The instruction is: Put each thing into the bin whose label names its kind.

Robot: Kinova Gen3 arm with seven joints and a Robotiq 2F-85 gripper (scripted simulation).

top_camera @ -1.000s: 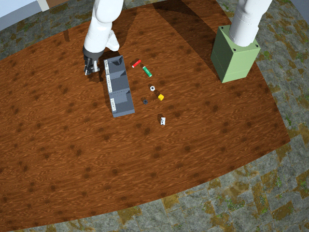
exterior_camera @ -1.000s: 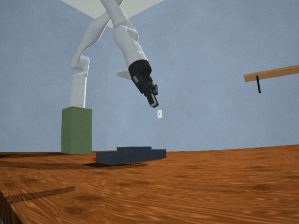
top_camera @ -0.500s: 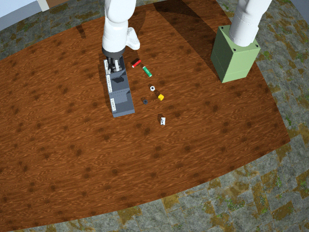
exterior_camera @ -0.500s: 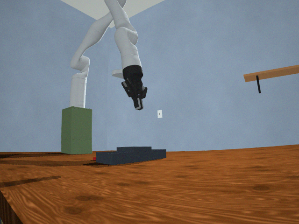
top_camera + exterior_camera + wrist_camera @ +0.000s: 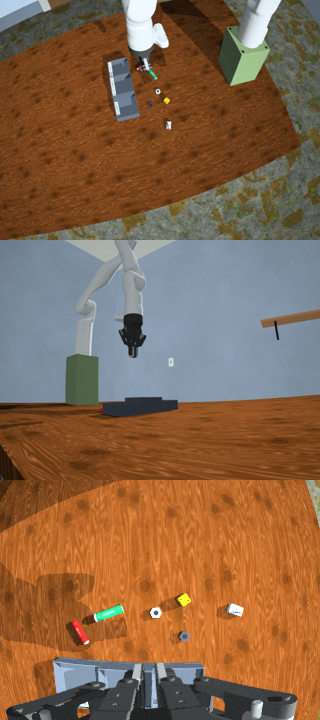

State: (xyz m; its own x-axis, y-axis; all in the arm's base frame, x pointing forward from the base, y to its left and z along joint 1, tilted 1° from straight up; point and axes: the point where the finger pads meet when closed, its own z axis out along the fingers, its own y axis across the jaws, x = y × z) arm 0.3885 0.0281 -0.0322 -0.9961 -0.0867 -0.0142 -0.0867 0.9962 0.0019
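A row of three grey labelled bins stands on the wooden table; it also shows in the wrist view under my fingers. To its right lie a red marker, a green marker, a white nut, a yellow die, a dark nut and a small white block. My gripper hangs high above the table, near the far end of the bins, fingers pointing down. It is shut, with nothing between the fingers.
The green pedestal of the arm stands at the back right of the table. A wooden shelf hangs on the wall to the right. The labels on the bins are too small to read.
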